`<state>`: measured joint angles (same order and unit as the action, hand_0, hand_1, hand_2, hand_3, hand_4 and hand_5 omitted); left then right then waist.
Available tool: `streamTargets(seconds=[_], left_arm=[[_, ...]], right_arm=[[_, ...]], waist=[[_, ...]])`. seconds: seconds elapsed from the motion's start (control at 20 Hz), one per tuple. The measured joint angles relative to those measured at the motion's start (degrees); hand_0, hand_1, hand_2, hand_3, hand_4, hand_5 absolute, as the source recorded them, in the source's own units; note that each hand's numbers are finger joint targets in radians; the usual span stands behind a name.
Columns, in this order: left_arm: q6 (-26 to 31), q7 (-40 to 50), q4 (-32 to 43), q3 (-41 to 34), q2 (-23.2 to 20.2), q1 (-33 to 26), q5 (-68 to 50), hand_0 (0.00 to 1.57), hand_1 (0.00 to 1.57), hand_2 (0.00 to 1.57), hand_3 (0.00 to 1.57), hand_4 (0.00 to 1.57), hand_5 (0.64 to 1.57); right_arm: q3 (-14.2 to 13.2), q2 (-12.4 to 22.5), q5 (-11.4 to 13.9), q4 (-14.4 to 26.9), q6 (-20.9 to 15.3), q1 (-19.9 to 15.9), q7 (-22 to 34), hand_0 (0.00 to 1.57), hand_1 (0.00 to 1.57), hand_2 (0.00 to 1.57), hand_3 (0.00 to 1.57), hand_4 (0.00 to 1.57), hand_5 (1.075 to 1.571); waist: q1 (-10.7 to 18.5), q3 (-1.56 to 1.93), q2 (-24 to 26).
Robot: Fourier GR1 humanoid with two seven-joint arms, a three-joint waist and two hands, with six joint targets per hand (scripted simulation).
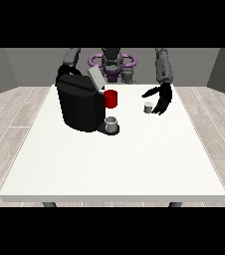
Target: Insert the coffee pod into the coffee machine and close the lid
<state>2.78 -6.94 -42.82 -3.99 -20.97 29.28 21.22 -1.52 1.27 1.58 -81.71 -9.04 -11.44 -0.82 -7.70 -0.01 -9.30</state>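
A black coffee machine (pixel 79 105) stands on the white table (pixel 114 159) at the left of the middle, its grey lid (pixel 95 77) tilted up and open. A small grey cup (pixel 112 123) rests on the machine's front tray. The small grey coffee pod (pixel 148 106) stands on the table to the right of the machine. The hand at the view's right (pixel 162 100) hangs just right of the pod, fingers spread and relaxed, thumb pointing toward the pod without touching it. The hand at the view's left is partly hidden behind the machine; its black top shows above it.
The machine's red pod holder sticks out from its side, above the grey cup. The robot's torso (pixel 112 64) is at the table's far edge. Wooden floor surrounds the table.
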Motion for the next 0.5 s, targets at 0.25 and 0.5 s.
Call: streamTargets(seconds=[0.25,0.5], left_arm=[[-2.0,-2.1,3.6,1.1,-0.9,0.7,3.7,0.65,0.65,0.79,0.53,0.00,1.571],[-6.4,-4.7,5.4,1.5,-0.6,2.4,6.9,0.69,0.69,0.85,0.65,0.29,1.571]], right_arm=[[0.8,0.1,0.2,-1.5,0.3,0.3,0.8,0.00,0.00,0.00,0.00,0.49,1.571],[0.3,-0.1,-0.3,-0.4,-0.2,-0.5,-0.1,0.00,0.00,0.00,0.00,0.50,1.571]], waist=[[-1.1,-0.01,-0.2],[-0.8,0.04,-1.2]])
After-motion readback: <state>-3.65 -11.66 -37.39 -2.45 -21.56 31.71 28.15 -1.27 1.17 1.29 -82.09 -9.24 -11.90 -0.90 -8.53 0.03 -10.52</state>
